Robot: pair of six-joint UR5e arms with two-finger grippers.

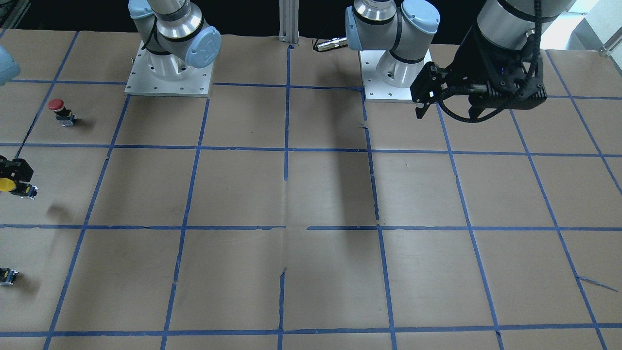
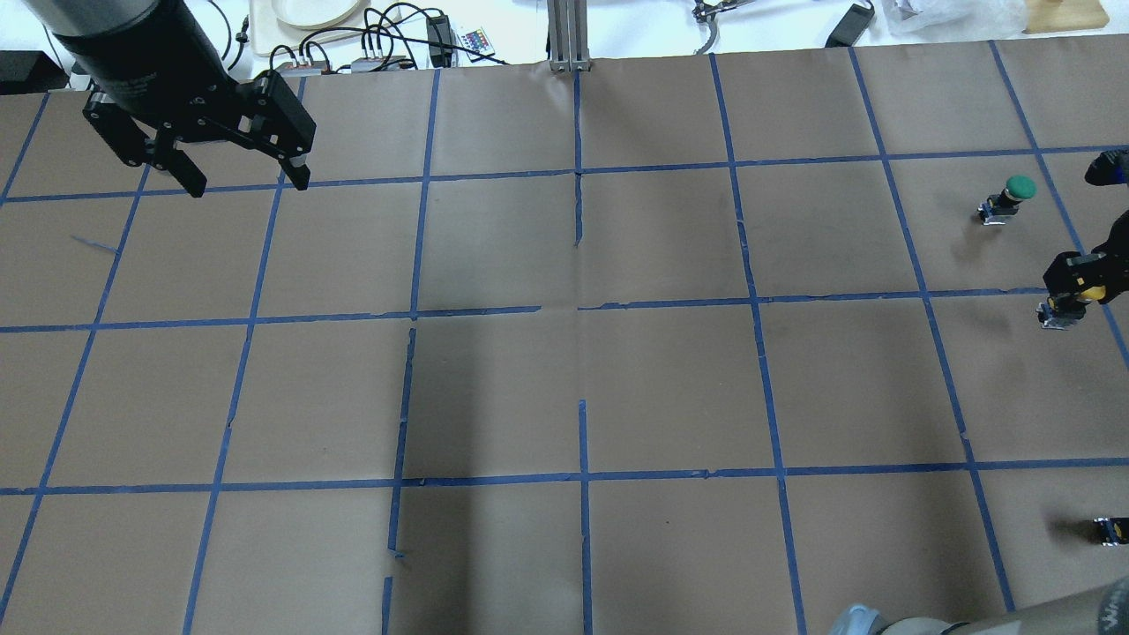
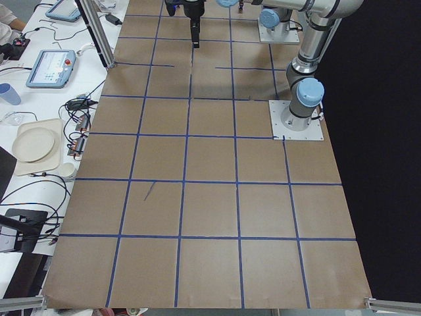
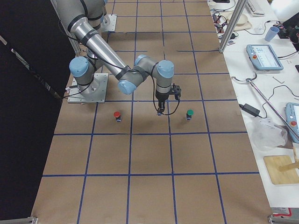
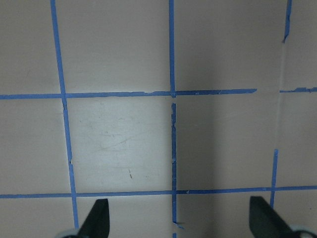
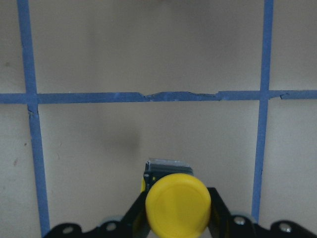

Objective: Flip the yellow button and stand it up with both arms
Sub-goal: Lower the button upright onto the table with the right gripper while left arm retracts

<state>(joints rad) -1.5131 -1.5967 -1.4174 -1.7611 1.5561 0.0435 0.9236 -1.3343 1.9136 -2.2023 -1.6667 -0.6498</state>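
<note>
My right gripper (image 1: 17,181) is shut on the yellow button (image 1: 6,184) over the table on my right. It grips the black body and holds the button tilted, off the paper, silvery base (image 1: 30,191) outward. In the right wrist view the yellow cap (image 6: 177,202) faces the camera between the fingers (image 6: 220,210). It also shows in the overhead view (image 2: 1094,291). My left gripper (image 2: 238,172) is open and empty, hovering high a little left of the table's middle. Its fingertips (image 5: 99,218) show over bare paper.
A red-capped button (image 1: 57,109) stands toward my base from the right gripper. A green-capped button (image 2: 1010,196) stands on its far side. Brown paper with a blue tape grid (image 2: 578,309) covers the table.
</note>
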